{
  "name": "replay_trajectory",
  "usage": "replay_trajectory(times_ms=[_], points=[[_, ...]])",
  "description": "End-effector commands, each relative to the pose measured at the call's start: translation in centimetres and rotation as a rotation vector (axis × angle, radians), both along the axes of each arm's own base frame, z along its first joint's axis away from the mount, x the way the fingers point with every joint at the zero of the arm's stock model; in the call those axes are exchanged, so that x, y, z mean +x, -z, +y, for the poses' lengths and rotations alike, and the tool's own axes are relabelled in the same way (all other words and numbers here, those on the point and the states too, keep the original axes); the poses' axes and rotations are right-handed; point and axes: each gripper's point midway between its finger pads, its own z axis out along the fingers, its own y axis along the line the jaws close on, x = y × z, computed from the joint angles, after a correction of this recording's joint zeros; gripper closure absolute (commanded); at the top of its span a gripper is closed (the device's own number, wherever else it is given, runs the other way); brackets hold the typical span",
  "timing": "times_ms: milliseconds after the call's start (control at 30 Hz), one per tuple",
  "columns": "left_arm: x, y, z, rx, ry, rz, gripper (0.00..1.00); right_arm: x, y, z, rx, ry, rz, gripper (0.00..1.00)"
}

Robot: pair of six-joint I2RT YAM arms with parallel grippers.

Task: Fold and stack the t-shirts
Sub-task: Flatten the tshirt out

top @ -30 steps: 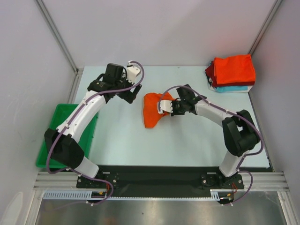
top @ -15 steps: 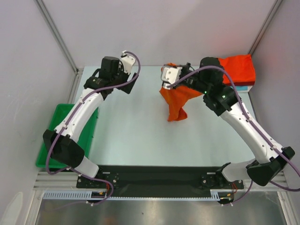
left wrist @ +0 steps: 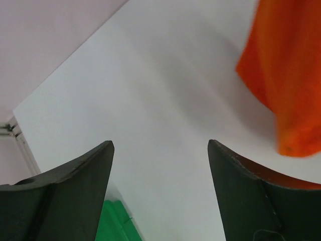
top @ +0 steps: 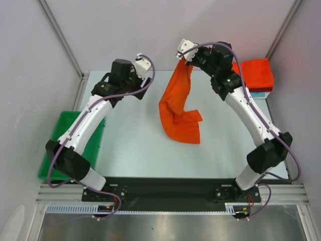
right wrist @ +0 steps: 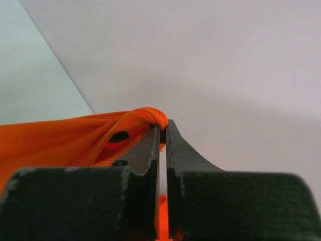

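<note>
Top view: gripping orange t-shirt (top: 178, 108) by upper edge in raised right claw (top: 184, 59), trailing lower end onto bench (top: 125, 135); holding left claw (top: 136, 93) open, apart from cloth; showing folded t-shirts (top: 253, 75) stacked at far right corner.
Left wrist: spreading jaws wide above bench, touching nothing.
Right wrist: pinching rolled orange hem between shut jaws.
</note>
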Motion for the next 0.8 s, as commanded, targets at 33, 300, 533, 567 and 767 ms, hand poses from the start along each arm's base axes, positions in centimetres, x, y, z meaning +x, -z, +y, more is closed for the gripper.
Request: replay_trajectory(times_ms=[33, 300, 533, 567, 767], points=[[-4.8, 0.3, -4.4, 0.060, 0.210, 0.002, 0.20, 5.6, 4.6, -6.5, -0.003, 0.240, 0.102, 1.00], [-10.2, 6.6, -11.2, 0.029, 0.475, 0.202, 0.35, 5.5, 11.0, -8.2, -0.044, 0.281, 0.276, 1.00], [-12.2, 12.9, -19.4, 0.000, 0.624, 0.385, 0.35, 5.7, 14.9, -10.1, -0.087, 0.326, 0.346, 1.00], [-12.1, 13.5, -20.2, -0.006, 0.624, 0.409, 0.36, 6.0, 14.8, -10.9, -0.083, 0.343, 0.345, 1.00], [-10.0, 18.0, -25.5, -0.031, 0.624, 0.512, 0.38, 6.8, 15.4, -13.9, -0.070, 0.404, 0.370, 1.00]])
